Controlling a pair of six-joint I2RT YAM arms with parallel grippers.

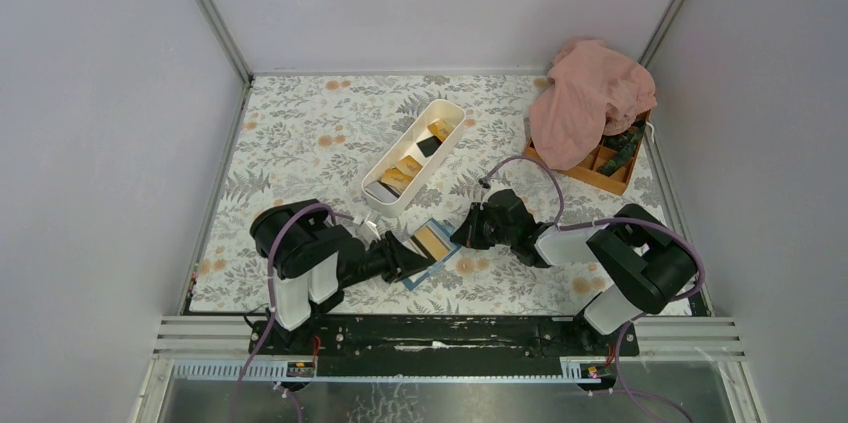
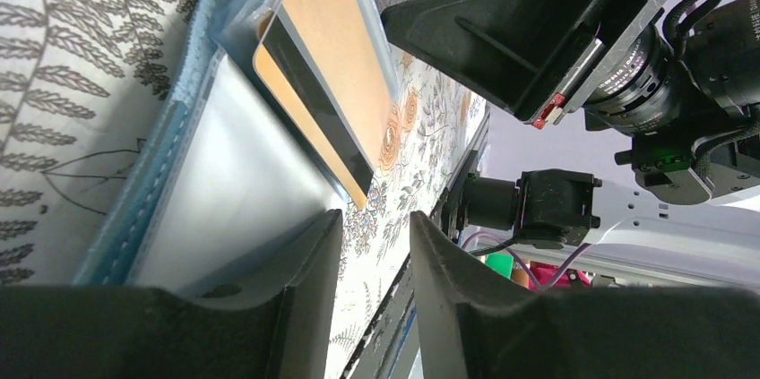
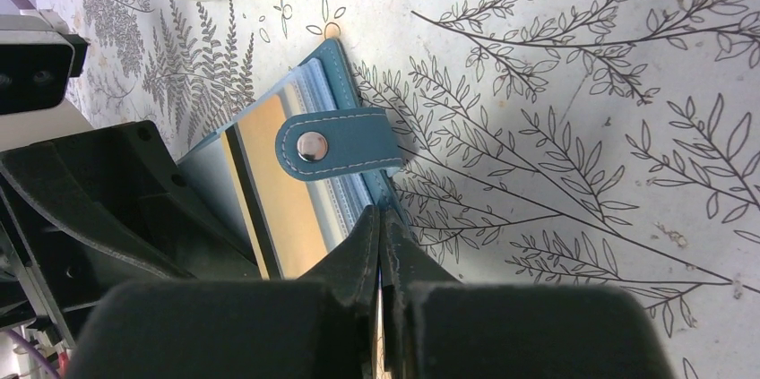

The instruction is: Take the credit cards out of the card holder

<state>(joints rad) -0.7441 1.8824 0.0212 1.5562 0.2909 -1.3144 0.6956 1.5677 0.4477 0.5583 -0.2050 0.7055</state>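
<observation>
Top view: the card holder (image 1: 432, 243) lies open on the floral table (image 1: 300, 133), near its front edge and between the two arms. The white tray (image 1: 415, 155) just beyond it carries several credit cards (image 1: 404, 176). The left gripper (image 1: 413, 257) meets the holder from the left, the right gripper (image 1: 466, 231) from the right. Risk: two claws crowd one small case, and a pull from the left could drag the whole holder along. Left wrist view: an orange card (image 2: 345, 74) with a black stripe pokes out of a clear pocket, a second orange edge under it, its corner just ahead of the fingers. Risk: a close made too short nips air or pocket film, or takes both cards together. The left claw stands partly apart with nothing between the pads; one pad lies over the grey pocket, contact unclear. Right wrist view: the right claw is pressed fully together, tips meeting at the holder's edge beside the snap strap (image 3: 336, 143). Whether a thin leaf is pinched there, cannot tell. If not, the holder may slide.
</observation>
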